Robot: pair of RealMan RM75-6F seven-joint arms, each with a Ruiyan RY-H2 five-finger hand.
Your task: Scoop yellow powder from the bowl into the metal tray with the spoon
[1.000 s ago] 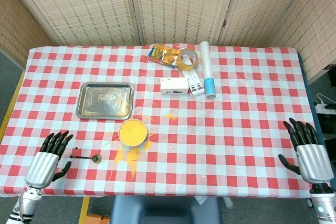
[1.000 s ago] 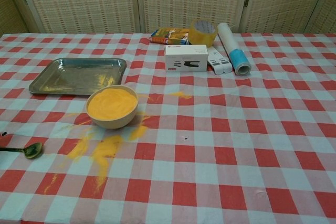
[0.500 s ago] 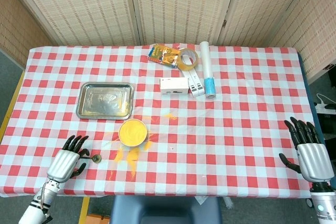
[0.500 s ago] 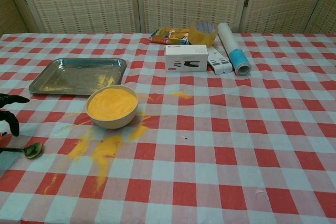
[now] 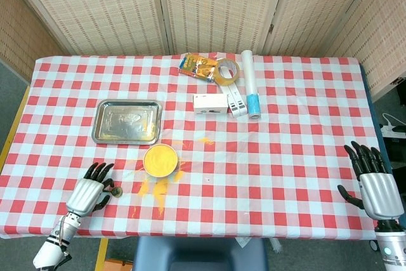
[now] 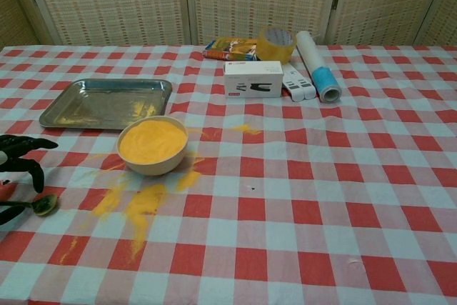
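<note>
Head view: red-checked worktop (image 5: 285, 157) before woven screens (image 5: 209, 7).
Yellow powder (image 5: 155, 188) spilled beside the bowl (image 5: 160, 159); left robot hand (image 5: 89, 191) partly curled over the spoon (image 6: 39, 205), right robot hand (image 5: 374, 182) spread, empty.

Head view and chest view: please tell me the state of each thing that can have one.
Bowl: upright, full of yellow powder.
Tray: flat, nearly empty.
Spoon: lying on the table.
Left robot hand: over the spoon, grip unclear.
Right robot hand: open, holding nothing.
Spilled powder: scattered on the cloth.
</note>
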